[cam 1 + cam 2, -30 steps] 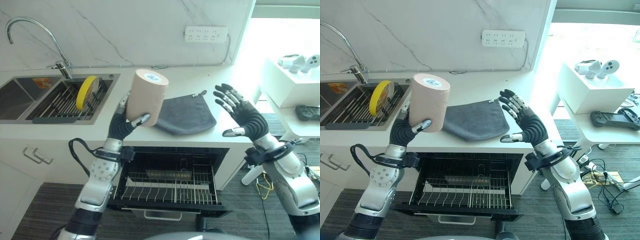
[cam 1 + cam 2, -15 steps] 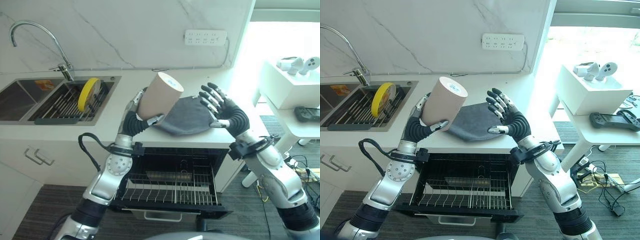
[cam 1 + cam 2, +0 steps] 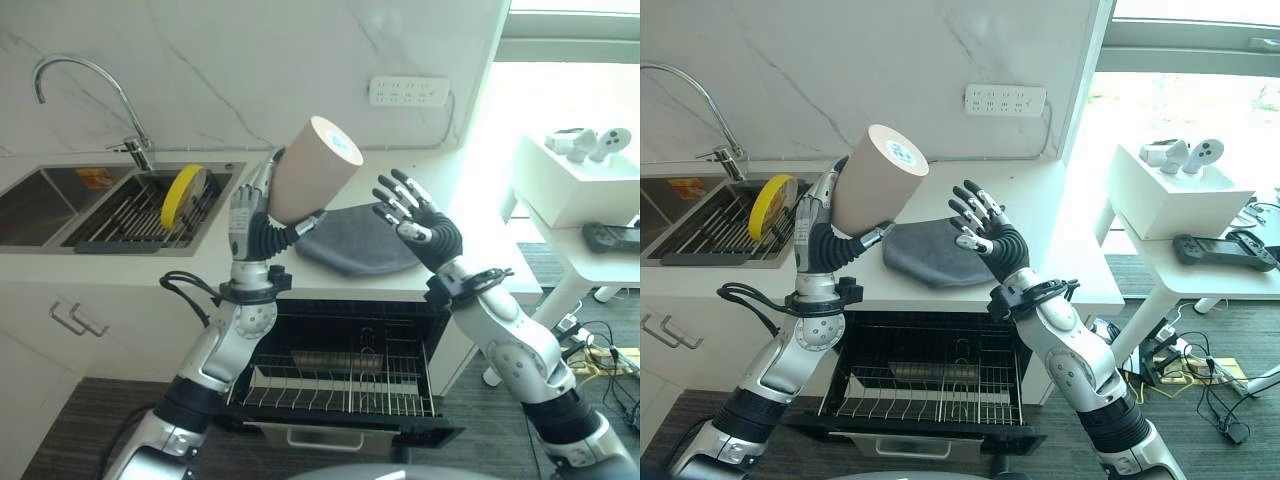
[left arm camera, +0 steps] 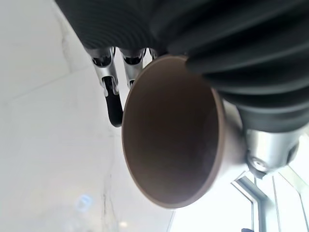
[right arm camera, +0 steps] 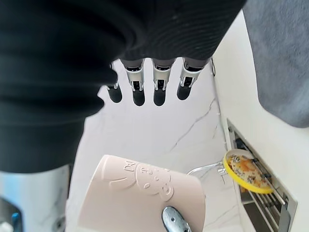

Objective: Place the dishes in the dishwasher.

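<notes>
My left hand [image 3: 252,224] is shut on a tall beige cup [image 3: 309,171], held upside down and tilted above the counter's front edge. The cup's brown inside [image 4: 171,140] faces the left wrist camera. My right hand [image 3: 425,221] is open, fingers spread, a short way to the right of the cup and apart from it; the cup [image 5: 140,193] appears past its fingers. A yellow plate [image 3: 183,191] stands on edge in the sink rack [image 3: 125,210]. Below the counter the dishwasher [image 3: 350,370] stands open with its wire rack pulled out.
A grey cloth [image 3: 352,236] lies on the white counter [image 3: 120,265] under the hands. A tap [image 3: 85,85] arches over the sink at left. A power strip [image 3: 408,92] is on the marble wall. A white side table [image 3: 580,180] stands at right with controllers.
My left hand has lifted the cup higher and tilted it to the right. The right hand has moved left and up, closer to the cup. The camera has shifted.
</notes>
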